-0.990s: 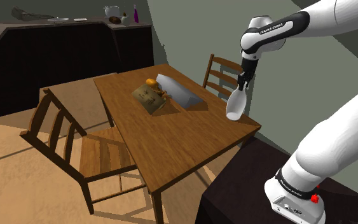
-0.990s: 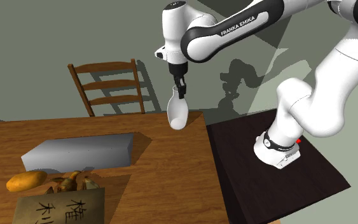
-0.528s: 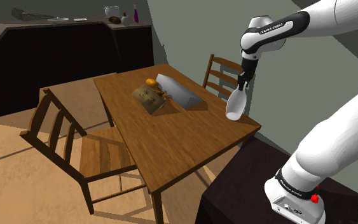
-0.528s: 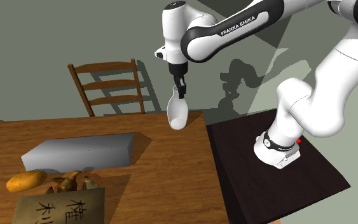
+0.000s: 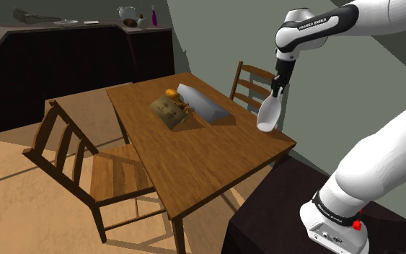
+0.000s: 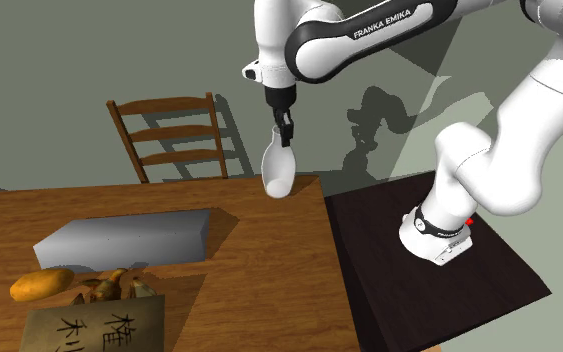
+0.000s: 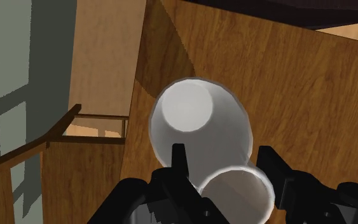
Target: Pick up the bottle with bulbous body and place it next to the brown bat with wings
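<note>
The all-black two-finger pincer was clamped on the narrow neck of the plain white bottle with a bulbous body, one finger on each side of the neck, as the wrist view confirmed. Gripped there, the bottle hung body-down beneath the hand, the rounded belly left free. It was suspended above the brown wooden worktop, clear of the surface, near the edge closest to the ladder-back wooden chair. The small brown bat figure with wings lay well apart, towards the second exterior view's lower left, beside an orange oblong object and a tan card bearing dark characters. A grey wedge-shaped block stood between bottle and bat; the bottle's height probably served to clear it in transit.
</note>
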### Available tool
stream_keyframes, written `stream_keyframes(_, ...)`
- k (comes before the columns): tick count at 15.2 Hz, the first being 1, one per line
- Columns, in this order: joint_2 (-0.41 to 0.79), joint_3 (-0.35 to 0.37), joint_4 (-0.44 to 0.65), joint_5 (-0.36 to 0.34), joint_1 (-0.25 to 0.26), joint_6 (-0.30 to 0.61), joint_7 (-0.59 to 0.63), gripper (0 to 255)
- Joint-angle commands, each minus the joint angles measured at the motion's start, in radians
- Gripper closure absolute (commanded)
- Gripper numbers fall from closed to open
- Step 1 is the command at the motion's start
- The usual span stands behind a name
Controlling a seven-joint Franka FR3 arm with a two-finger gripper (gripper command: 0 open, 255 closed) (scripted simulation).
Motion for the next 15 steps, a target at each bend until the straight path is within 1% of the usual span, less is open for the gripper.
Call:
stream_keyframes(1,-0.006,0.002,0.023,0.000,0.001,-0.029,0.000,255)
stream_keyframes(15,-0.030,0.017,0.189,0.001,0.005,-0.218,-0.001,255)
